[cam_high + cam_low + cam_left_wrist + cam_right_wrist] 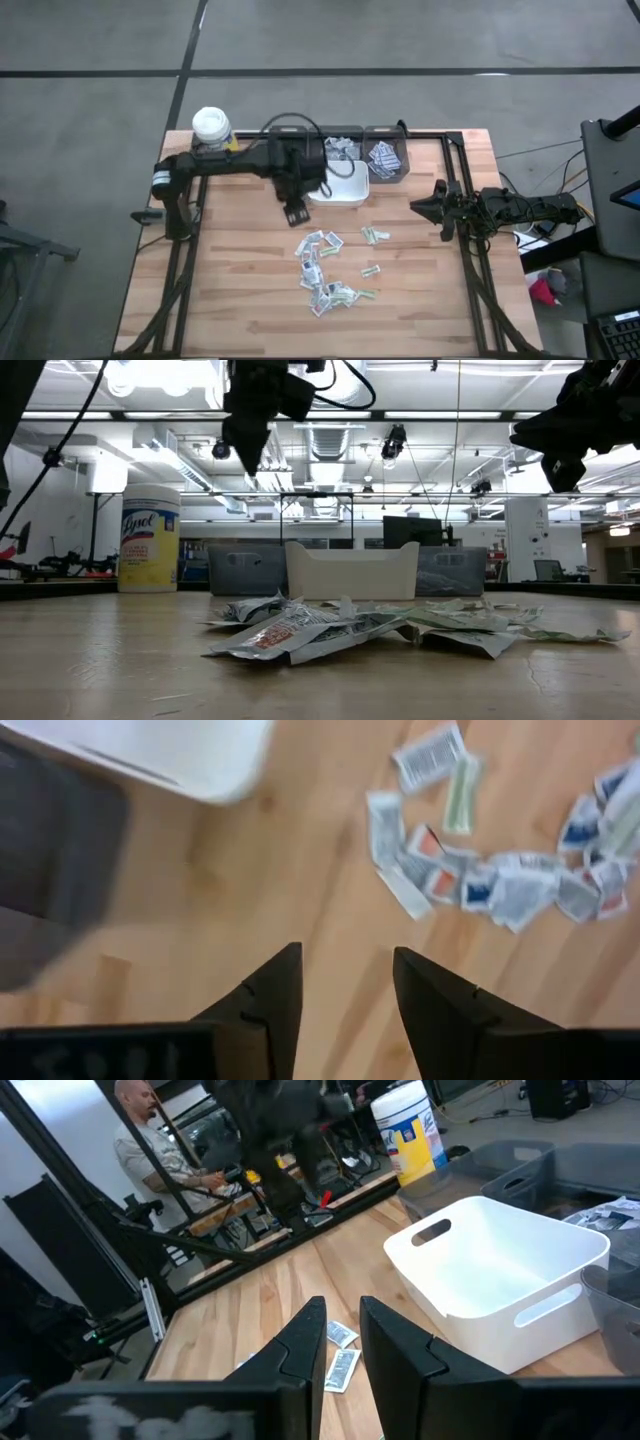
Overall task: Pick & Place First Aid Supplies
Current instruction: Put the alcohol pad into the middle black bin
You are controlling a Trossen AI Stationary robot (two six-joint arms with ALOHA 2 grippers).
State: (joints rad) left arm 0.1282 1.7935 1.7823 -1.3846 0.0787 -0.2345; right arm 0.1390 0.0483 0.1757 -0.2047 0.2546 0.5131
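Observation:
The first aid supplies are several small flat packets lying in a loose pile on the wooden table, near the middle front; they also show in the low view and the left wrist view. My left gripper hangs above the table between the white bin and the pile, pointing down, open, with nothing between its fingers. My right gripper waits at the table's right side, level, pointing left. Its fingers stand a narrow gap apart on nothing.
Two grey bins with packets inside stand behind the white bin at the far edge. A white-lidded wipes tub stands at the far left corner. A person is beyond the table's left side. Bare wood lies left of the pile.

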